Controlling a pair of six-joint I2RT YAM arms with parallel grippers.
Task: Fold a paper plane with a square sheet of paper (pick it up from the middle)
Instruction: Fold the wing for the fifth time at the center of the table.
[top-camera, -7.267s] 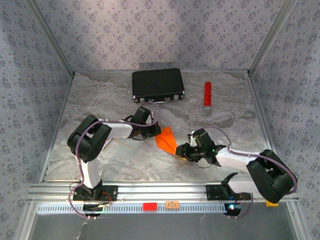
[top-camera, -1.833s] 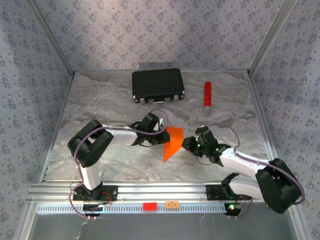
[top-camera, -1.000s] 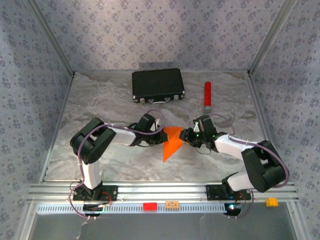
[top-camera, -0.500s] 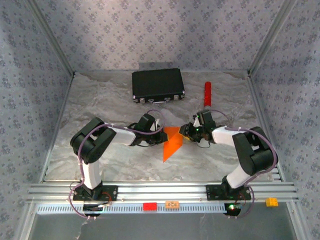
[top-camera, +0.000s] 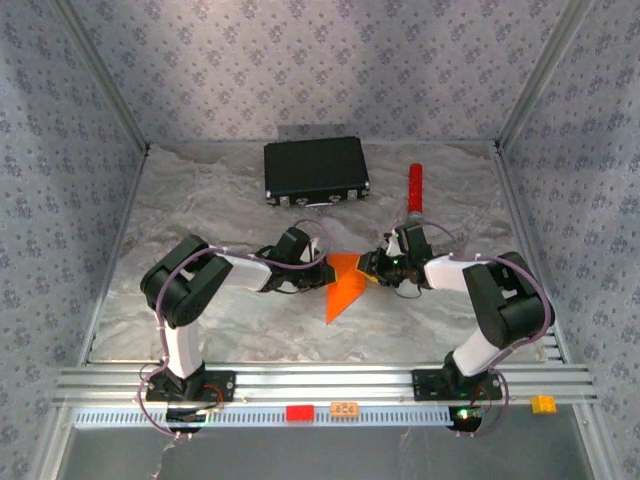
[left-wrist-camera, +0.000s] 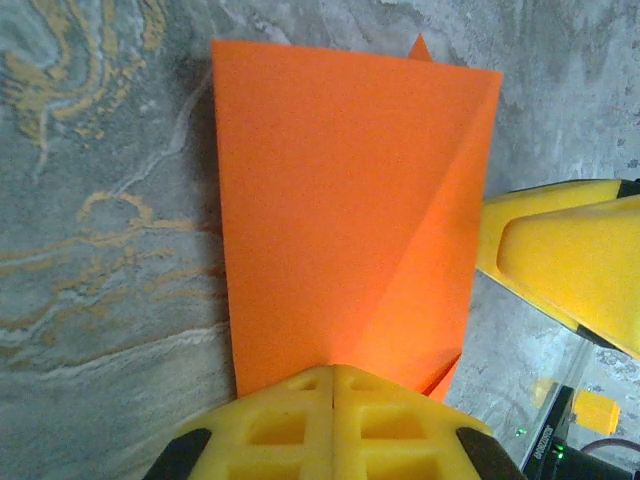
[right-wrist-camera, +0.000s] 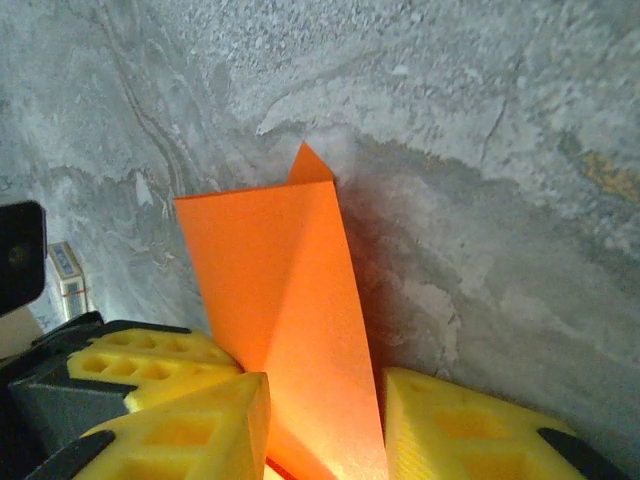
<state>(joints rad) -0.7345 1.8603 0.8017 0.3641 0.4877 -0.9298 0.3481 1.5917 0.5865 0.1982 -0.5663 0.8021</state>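
Folded orange paper flat on the grey marbled bench, pointed tip away. Right tool astride its near end, yellow fingers apart, one either side. Left tool at lower left, against the paper's edge.

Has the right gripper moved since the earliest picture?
Yes. The right gripper went forward, nearer the red cylinder, reaching the orange paper.

Paper plane on table, before case
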